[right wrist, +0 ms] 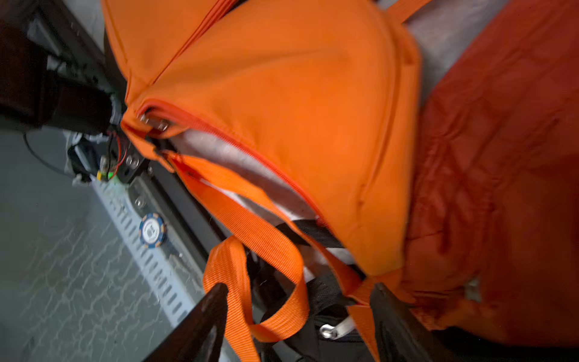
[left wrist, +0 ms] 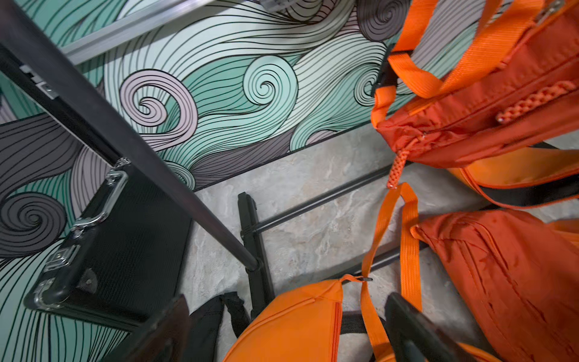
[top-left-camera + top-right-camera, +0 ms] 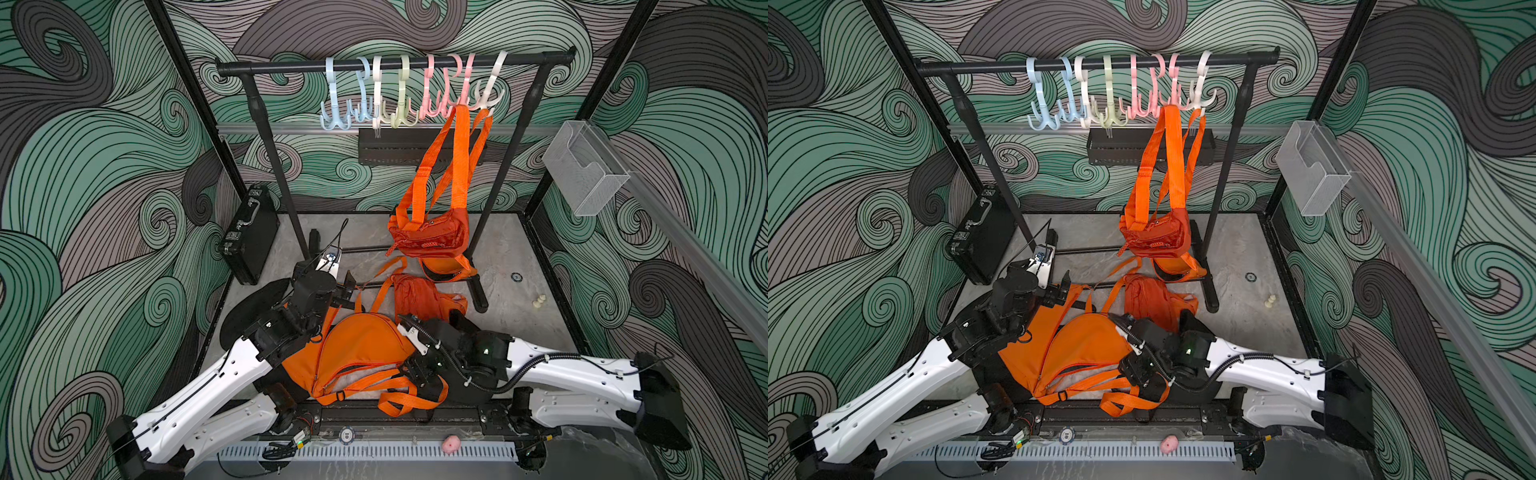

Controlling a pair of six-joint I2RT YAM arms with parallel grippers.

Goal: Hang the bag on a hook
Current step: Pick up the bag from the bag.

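A bright orange bag (image 3: 361, 349) (image 3: 1084, 349) lies at the table's front centre, its strap (image 3: 399, 399) looped toward the front rail. My right gripper (image 3: 417, 374) (image 1: 299, 290) hangs over that strap. Its jaws stand apart, with the strap loop (image 1: 238, 275) between them and against one finger. My left gripper (image 3: 345, 291) (image 2: 285, 299) is open above the bag's far corner (image 2: 297, 319), holding nothing. Pastel hooks (image 3: 399, 99) hang from the black rack bar (image 3: 291, 66). Two orange bags (image 3: 432, 232) hang by their straps from the rightmost hooks.
A darker orange bag (image 3: 424, 297) lies behind the bright one by the rack's foot. A black case (image 3: 249, 232) leans at the left wall and a clear bin (image 3: 582, 166) is mounted on the right wall. Black fabric (image 2: 206, 322) lies under my left arm.
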